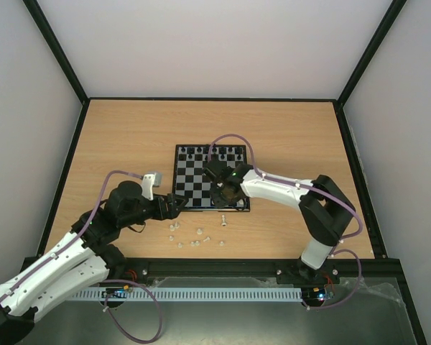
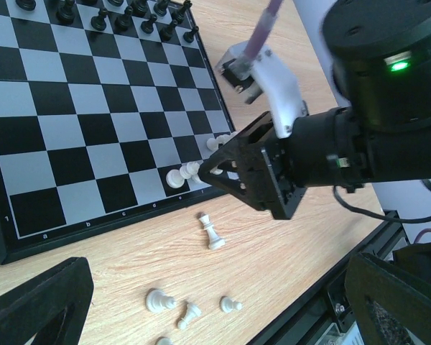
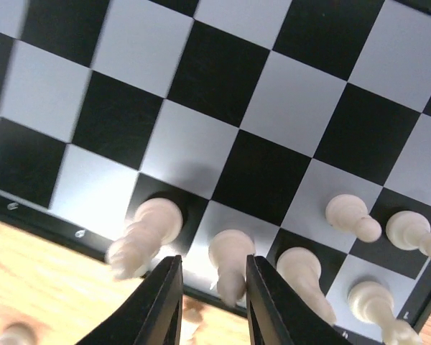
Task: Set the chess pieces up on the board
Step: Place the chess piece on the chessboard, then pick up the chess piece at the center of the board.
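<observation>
While it hovers over board (image 3: 294, 100), R claw (image 3: 213, 267): just apart round 1 piece (image 3: 231, 253), prob. to leave it standing.
L claw (image 1: 176, 206): wide apart, empty.

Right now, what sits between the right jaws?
One small white plastic chess piece, standing in the edge row of the black-and-grey checkered chessboard; the right wrist view shows it.

Nos. 1, 2, 3 on board (image 2: 93, 108) edge; file ltrs unreadable

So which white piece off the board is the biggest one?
The tall piece lying alone right beside the board's edge; the other loose ones are shorter.
</observation>
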Motion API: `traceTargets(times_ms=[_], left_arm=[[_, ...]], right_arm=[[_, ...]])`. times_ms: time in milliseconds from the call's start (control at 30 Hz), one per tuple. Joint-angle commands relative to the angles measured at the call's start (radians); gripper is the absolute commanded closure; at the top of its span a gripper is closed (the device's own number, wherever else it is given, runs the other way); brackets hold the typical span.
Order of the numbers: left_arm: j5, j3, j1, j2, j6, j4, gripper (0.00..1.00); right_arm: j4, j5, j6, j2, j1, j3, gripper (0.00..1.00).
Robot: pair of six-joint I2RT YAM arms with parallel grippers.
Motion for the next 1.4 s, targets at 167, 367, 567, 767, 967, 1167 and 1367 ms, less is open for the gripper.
traceTargets(times_ms=[167,367,567,767,967,1167,1367], left_arm=[[-0.006,0.049,-0.001,0.016,0.028,0.035,0.01],[-0.028,0.082,0.000,0.045,0.032,0.052,0.01],[-0.072,0.122,0.003,0.143,0.039,0.104,0.01],[-0.137,0.147,0.006,0.241,0.022,0.176,0.01],[-0.220,0.098,0.006,0.248,-0.011,0.236,0.01],[-0.191,0.114,0.005,0.276,0.008,0.222,0.01],[-0.146,0.127,-0.016,0.315,0.020,0.199,0.01]], right_arm=[[-0.037,-0.059,-0.016,-0.252,-0.003,-0.011,0.71],[0.020,-0.105,-0.002,-0.469,-0.003,-0.108,0.53],[0.071,-0.140,0.035,-0.625,-0.002,-0.205,0.01],[0.093,-0.169,0.021,-0.689,-0.003,-0.223,0.01],[0.065,-0.238,0.026,-0.673,-0.003,-0.239,0.01],[0.060,-0.255,0.053,-0.710,-0.002,-0.285,0.01],[0.095,-0.308,0.014,-0.746,-0.003,-0.332,0.01]])
